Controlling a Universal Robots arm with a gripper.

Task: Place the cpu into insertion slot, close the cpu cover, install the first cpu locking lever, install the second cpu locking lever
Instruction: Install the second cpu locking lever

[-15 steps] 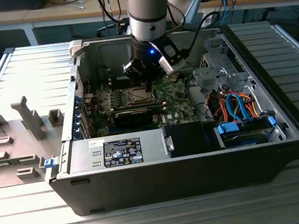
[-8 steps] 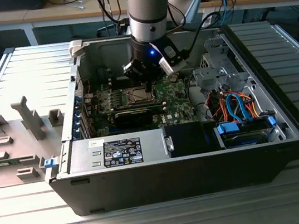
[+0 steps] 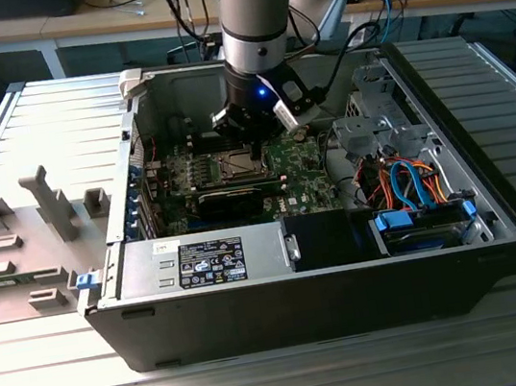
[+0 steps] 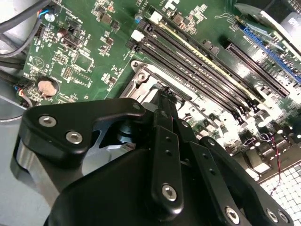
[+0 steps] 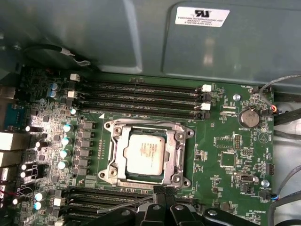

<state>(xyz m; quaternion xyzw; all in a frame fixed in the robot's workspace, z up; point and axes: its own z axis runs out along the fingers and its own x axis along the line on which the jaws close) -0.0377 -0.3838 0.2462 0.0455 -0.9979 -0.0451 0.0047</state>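
Just ahead of the black hand (image 5: 162, 200), the silvery-tan cpu (image 5: 145, 153) sits framed by the shiny silver cpu cover (image 5: 176, 148) on the green board (image 5: 225, 155).

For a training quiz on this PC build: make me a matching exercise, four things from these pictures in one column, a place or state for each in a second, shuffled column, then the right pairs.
Column one:
1. cpu
2. cpu cover
3. gripper
4. round coin battery

Column two:
A. at the socket's edge, over the board
B. closed down, framing the chip
C. seated in the insertion slot, metal top showing
D. on the green board, apart from the socket

Pairs: 1-C, 2-B, 3-A, 4-D
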